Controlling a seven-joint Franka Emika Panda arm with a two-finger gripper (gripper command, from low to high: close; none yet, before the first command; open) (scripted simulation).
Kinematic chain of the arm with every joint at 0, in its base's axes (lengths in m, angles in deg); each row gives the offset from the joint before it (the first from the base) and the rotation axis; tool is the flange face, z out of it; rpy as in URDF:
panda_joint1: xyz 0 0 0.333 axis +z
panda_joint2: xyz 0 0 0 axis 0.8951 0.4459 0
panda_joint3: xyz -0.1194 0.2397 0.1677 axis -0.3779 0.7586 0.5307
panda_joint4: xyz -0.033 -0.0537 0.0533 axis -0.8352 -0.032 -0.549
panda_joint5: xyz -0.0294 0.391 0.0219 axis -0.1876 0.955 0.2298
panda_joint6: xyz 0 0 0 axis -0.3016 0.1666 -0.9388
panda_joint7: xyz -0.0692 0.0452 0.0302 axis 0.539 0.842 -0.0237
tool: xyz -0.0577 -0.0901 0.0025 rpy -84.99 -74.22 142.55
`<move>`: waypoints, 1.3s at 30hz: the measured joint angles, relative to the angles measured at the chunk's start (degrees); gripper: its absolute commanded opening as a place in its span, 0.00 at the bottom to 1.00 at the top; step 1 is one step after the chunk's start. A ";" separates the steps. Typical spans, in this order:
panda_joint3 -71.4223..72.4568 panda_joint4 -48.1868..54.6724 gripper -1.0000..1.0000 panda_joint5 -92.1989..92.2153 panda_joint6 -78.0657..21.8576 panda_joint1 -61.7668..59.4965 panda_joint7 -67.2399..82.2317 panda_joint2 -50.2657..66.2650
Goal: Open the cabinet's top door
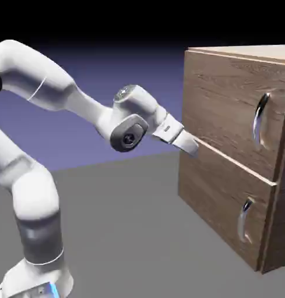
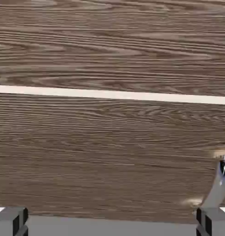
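The brown wood-grain cabinet (image 1: 255, 53) stands at the right of the exterior view. Its top door (image 1: 223, 105) carries a long curved silver handle (image 1: 260, 119). My gripper (image 1: 190, 145) hovers at the front's left edge, level with the seam under the top door and well left of that handle. Its jaws stand open with nothing between them. The hand view is filled with wood: the top door (image 2: 112, 41) above a pale seam strip (image 2: 112, 94), the lower panel (image 2: 112, 156) below it. Both grey fingertips (image 2: 10, 222) sit far apart at the bottom corners.
The lower panel (image 1: 217, 201) has a shorter silver handle (image 1: 245, 220), also seen as the short handle (image 2: 219, 184) at the hand view's right edge. Grey tabletop (image 1: 127, 233) stretches between the robot base and the cabinet.
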 measured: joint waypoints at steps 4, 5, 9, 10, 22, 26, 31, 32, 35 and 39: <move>-4.25 1.98 1.00 -9.97 -0.43 3.73 -6.84 -1.65; -5.31 2.48 1.00 -12.46 -0.53 4.66 -8.55 -2.06; -9.56 4.46 1.00 -22.43 -0.96 8.39 -15.38 -3.71; -10.62 4.96 1.00 -24.92 -1.07 9.32 -17.09 -4.12; -23.36 10.90 1.00 -54.82 -2.34 20.50 -37.60 -9.06; -27.61 12.88 1.00 -64.79 -2.77 24.23 -44.44 -10.71; -32.92 15.36 1.00 -77.24 -3.30 28.89 -52.98 -12.77; -33.98 15.86 1.00 -79.74 -3.41 29.82 -54.69 -13.19; -37.16 17.34 1.00 -87.21 -3.73 32.61 -59.82 -14.42; -41.41 19.32 1.00 -97.18 -4.16 36.34 -66.66 -16.07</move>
